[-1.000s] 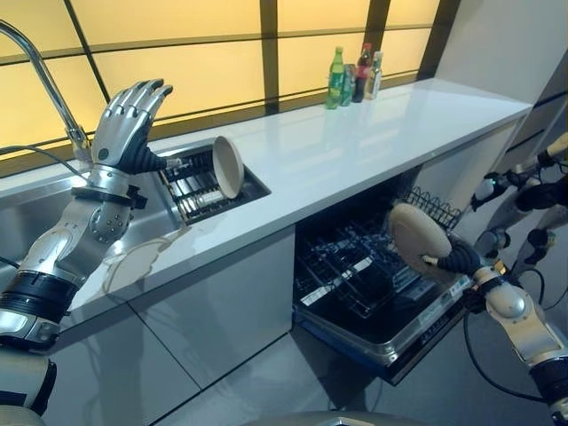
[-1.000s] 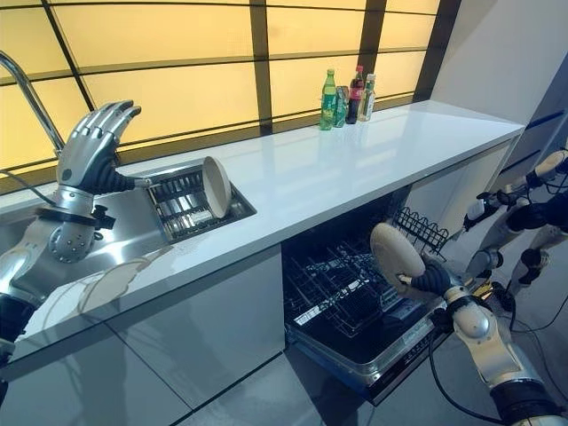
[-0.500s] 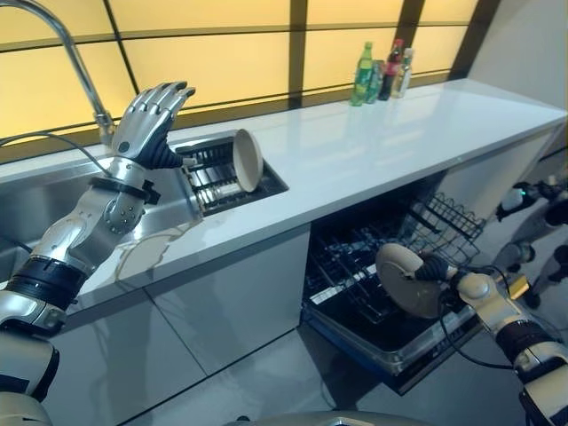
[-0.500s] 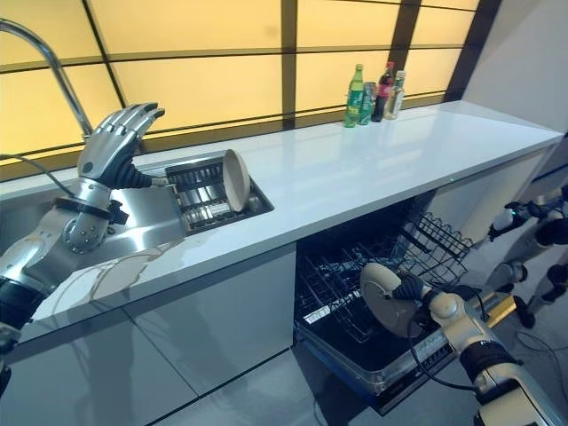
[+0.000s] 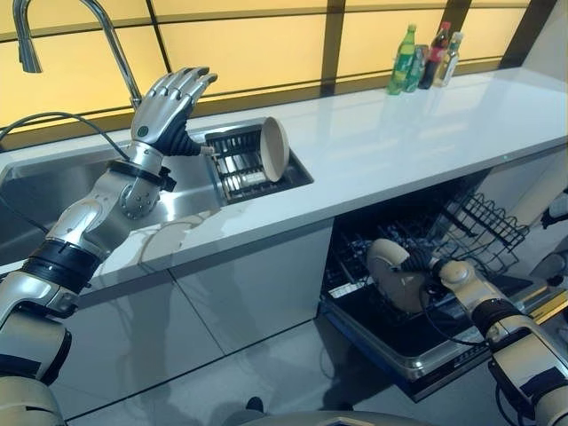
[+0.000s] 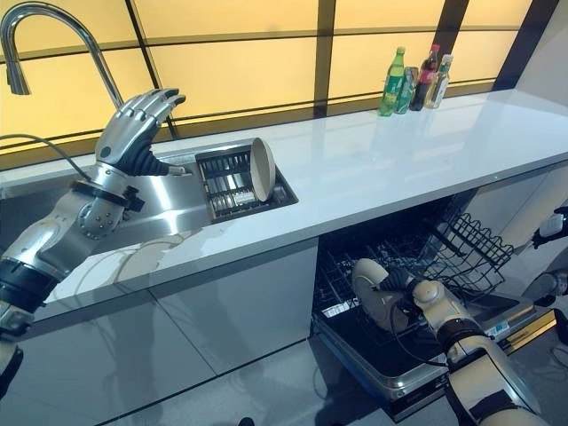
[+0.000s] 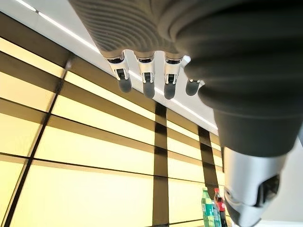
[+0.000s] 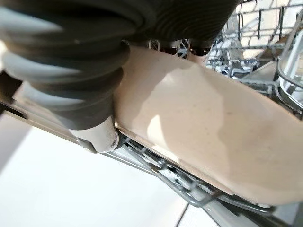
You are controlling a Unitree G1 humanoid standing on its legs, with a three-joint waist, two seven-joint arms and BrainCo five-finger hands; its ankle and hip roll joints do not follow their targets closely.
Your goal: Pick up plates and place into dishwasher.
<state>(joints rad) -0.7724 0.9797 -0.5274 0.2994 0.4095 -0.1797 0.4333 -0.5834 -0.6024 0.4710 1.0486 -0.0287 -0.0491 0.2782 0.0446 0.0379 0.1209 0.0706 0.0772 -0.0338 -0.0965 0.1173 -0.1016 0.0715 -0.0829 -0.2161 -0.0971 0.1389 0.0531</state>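
Note:
A beige plate [image 5: 387, 272] stands on edge low in the open dishwasher's lower rack [image 5: 373, 248], and my right hand [image 5: 423, 263] is shut on its rim. Close up, the plate [image 8: 213, 127] rests against the rack wires with my fingers curled over its edge. A second beige plate [image 5: 273, 149] stands upright in the dish rack [image 5: 232, 161] set into the counter. My left hand [image 5: 170, 99] is raised above the sink beside that rack, fingers [image 7: 144, 78] straight and holding nothing.
The dishwasher door [image 5: 426, 351] lies folded down toward me, with a wire basket [image 5: 484, 222] at its far right. A tall faucet [image 5: 111, 40] arches over the steel sink [image 5: 49, 191]. Three bottles [image 5: 424, 58] stand at the white counter's [image 5: 408, 133] back.
My right hand has lowered the plate from above the door down into the lower rack. The camera has shifted left; the left hand has kept its raised pose.

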